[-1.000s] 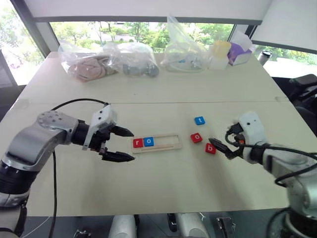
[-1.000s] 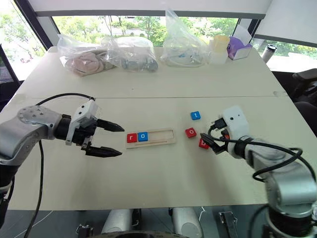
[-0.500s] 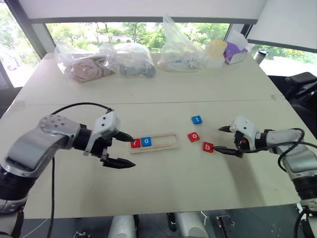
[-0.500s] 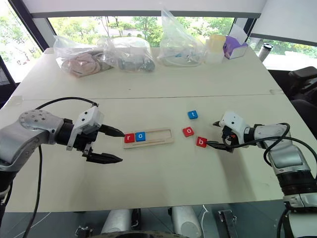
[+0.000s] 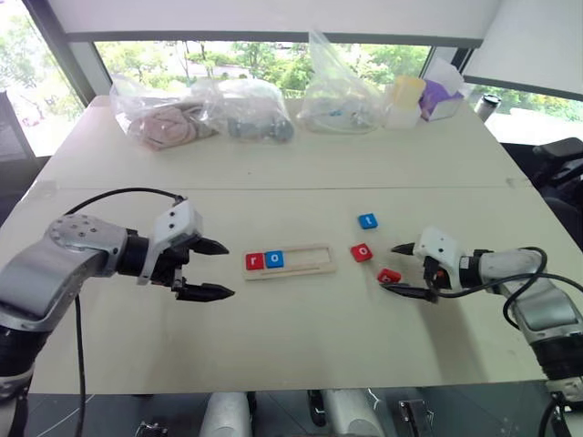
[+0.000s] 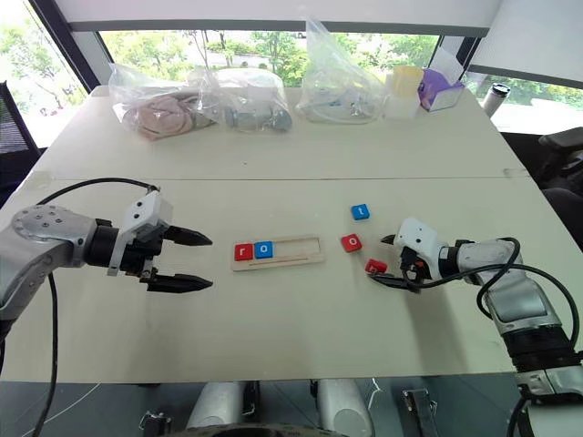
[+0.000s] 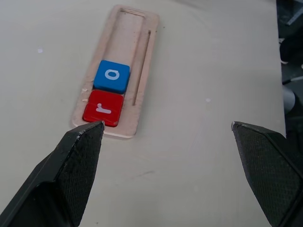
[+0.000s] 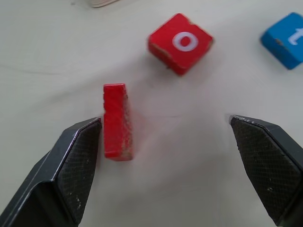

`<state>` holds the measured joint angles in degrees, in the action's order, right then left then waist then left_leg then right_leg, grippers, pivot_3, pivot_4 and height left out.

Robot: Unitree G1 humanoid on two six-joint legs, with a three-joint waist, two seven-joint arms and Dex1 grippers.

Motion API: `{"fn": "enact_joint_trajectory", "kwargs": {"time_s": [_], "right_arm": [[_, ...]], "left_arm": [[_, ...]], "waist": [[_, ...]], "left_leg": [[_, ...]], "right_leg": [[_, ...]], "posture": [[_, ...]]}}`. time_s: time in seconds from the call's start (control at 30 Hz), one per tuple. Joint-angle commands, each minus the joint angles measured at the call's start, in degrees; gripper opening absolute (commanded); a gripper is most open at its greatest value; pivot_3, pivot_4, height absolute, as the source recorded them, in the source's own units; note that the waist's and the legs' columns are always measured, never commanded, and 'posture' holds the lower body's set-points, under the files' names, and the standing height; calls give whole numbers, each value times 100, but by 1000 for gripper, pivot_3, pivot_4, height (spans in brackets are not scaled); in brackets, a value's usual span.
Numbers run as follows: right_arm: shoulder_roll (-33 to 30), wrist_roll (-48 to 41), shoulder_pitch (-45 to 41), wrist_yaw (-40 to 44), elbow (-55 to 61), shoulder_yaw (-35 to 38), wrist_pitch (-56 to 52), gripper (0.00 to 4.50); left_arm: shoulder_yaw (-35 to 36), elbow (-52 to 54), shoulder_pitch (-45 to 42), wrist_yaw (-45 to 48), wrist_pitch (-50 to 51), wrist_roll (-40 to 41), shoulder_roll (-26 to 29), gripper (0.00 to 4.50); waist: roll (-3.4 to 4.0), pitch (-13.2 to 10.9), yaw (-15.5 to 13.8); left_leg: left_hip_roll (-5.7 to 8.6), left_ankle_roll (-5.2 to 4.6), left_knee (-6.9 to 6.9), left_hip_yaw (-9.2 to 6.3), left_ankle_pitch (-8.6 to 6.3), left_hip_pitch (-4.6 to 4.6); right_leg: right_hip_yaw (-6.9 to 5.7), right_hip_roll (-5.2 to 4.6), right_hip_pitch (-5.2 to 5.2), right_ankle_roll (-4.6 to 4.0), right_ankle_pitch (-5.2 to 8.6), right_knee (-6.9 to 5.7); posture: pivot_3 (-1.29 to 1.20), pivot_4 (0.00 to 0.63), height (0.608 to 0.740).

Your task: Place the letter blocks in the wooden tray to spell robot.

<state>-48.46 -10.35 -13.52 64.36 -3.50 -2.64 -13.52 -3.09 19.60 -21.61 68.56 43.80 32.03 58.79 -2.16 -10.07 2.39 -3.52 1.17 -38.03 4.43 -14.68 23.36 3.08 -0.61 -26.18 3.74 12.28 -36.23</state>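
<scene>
Wooden tray holding red r, blue o, red tile tipped on edge, loose red o, blue t

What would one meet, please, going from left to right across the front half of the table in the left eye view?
Left claw → red r block → blue o block → the wooden tray's bare end → red o block → red block tipped on edge → right claw.

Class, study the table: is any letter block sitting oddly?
Yes. One red block stands on its edge beside a finger of the open right pincer, letter tilted, while the red o and blue t lie flat.
</scene>
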Motion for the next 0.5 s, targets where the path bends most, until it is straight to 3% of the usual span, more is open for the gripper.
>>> {"fn": "enact_joint_trajectory", "kwargs": {"time_s": [0.03, 0.5], "right_arm": [[-100, -74, 131, -49, 244, 159, -148, 4445], [-10, -283, -145, -300, 90, 516, -404, 4445]], "left_arm": [[86, -27, -121, 12, -122, -38, -9, 4500], [-99, -13, -30, -67, -215, -194, -235, 4500]], "waist": [[0, 0, -1], [0, 0, 4]], "left_leg": [[0, 0, 0, 0, 0, 0], [1, 0, -2, 2, 0, 0]], "right_leg": [[0, 0, 0, 0, 0, 0], [1, 0, 0, 0, -1, -2]], "posture": [[0, 150, 740], [0, 150, 740]]}}
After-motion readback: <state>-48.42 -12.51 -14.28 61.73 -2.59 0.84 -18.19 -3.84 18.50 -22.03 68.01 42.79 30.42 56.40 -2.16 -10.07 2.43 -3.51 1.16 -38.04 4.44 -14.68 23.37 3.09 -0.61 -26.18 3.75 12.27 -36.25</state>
